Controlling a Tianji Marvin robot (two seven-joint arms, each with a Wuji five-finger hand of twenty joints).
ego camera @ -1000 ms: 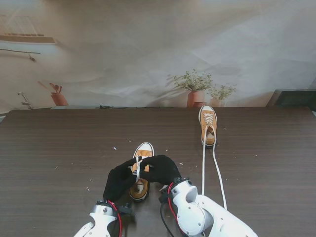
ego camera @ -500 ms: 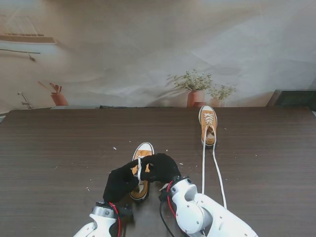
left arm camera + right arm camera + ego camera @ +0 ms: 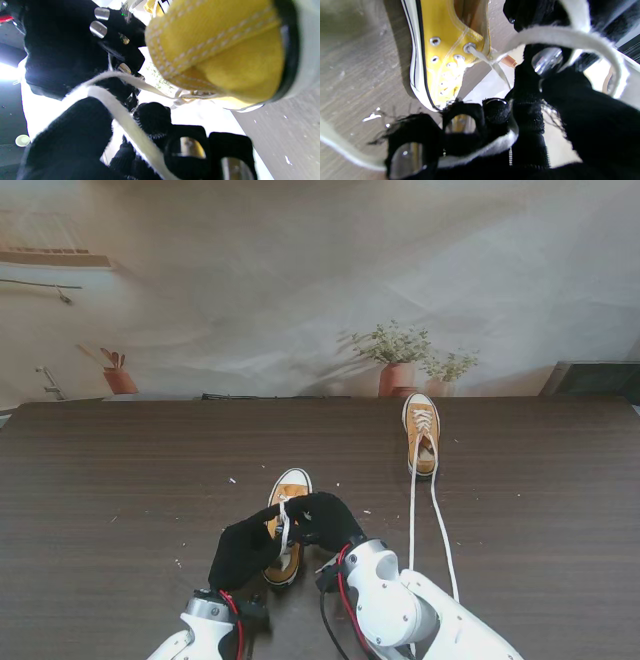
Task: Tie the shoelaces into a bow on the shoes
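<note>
**Soft lace, light shoe — hold near the eyelets**

The near shoe [image 3: 287,530], yellow canvas with a white rubber toe, sits on the dark worktop [image 3: 120,480] just ahead of me, toe pointing away. Both black-gloved hands meet over its tongue. The left hand [image 3: 245,548] has its fingers [image 3: 75,130] curled around a flat white lace [image 3: 130,130], which runs across the glove and back toward the eyelets [image 3: 450,62]. The right hand [image 3: 322,522] is likewise closed on lace — a strand arcs over its fingers [image 3: 527,120] in a loop and another lies pinched lower down. Whether a first knot is already set I cannot tell.

The lace looks limp and slightly fuzzy, so it should grip itself well but will hold no shape alone; any loop likely collapses once released. The shoe is probably light, and a hard pull may drag or tip it rather than tighten the knot. Best purchase is likely close to the top eyelets, where slack is short.

The second shoe [image 3: 421,435] stands well apart, farther from me to the right, its long laces [image 3: 436,520] trailing loose toward me across the worktop.
</note>
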